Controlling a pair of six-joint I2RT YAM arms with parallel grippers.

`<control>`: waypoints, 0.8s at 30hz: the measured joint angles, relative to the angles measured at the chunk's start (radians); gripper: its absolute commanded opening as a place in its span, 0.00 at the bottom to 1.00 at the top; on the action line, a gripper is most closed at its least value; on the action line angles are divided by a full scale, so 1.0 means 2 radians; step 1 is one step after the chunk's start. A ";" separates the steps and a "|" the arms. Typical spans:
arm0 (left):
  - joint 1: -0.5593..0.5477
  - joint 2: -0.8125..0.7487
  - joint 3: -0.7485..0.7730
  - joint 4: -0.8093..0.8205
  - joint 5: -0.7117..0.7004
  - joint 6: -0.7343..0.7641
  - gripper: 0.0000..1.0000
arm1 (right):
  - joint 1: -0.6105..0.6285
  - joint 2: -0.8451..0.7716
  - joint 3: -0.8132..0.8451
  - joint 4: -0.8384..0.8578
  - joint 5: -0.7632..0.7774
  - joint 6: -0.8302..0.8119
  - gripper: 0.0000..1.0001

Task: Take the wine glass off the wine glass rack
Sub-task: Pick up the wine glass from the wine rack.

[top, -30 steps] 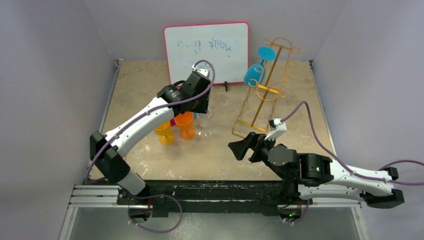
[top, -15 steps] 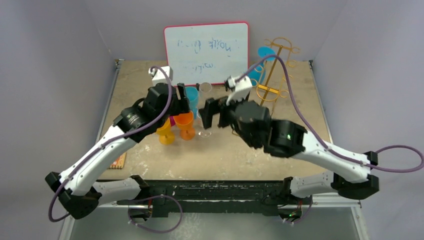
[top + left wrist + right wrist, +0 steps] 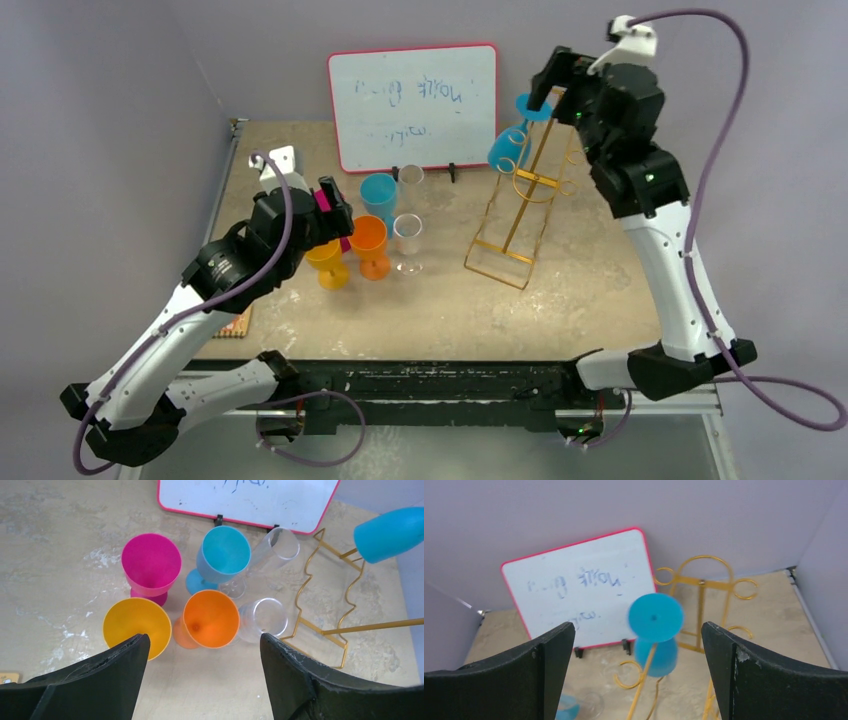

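Observation:
The gold wire wine glass rack (image 3: pixel 524 185) leans at the back right of the table. A blue wine glass (image 3: pixel 509 144) hangs on it upside down, its round foot near the top. My right gripper (image 3: pixel 548 88) is open, raised level with the top of the rack, just above and in front of the foot. In the right wrist view the blue glass (image 3: pixel 655 618) shows between the spread fingers of my right gripper (image 3: pixel 638 631), apart from both, with the rack (image 3: pixel 702 580) behind. My left gripper (image 3: pixel 335 208) is open and empty above the standing cups; the left wrist view shows its fingers spread (image 3: pixel 204 641).
Standing cups cluster left of the rack: magenta (image 3: pixel 151 562), blue (image 3: pixel 226 550), orange (image 3: pixel 211 618), yellow (image 3: pixel 136 626) and two clear ones (image 3: pixel 263 620). A red-framed whiteboard (image 3: pixel 412 100) stands at the back. A small flat object (image 3: pixel 237 322) lies at the table's left edge.
My right arm has swung from the table's middle up to the top of the rack. My left arm has pulled back left from the cups. My right gripper stays open; my left has opened wider.

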 measured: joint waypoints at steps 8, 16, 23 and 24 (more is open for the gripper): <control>0.000 -0.036 -0.030 -0.024 0.004 -0.028 0.81 | -0.193 0.032 -0.008 -0.014 -0.244 0.063 0.80; 0.000 -0.085 -0.031 -0.045 0.001 -0.042 0.81 | -0.209 0.053 -0.062 0.009 -0.351 0.120 0.75; 0.000 -0.096 -0.031 -0.066 0.000 -0.051 0.81 | -0.209 0.061 -0.072 0.022 -0.344 0.150 0.78; 0.000 -0.098 -0.031 -0.068 -0.001 -0.052 0.81 | -0.209 0.061 -0.075 0.025 -0.340 0.154 0.78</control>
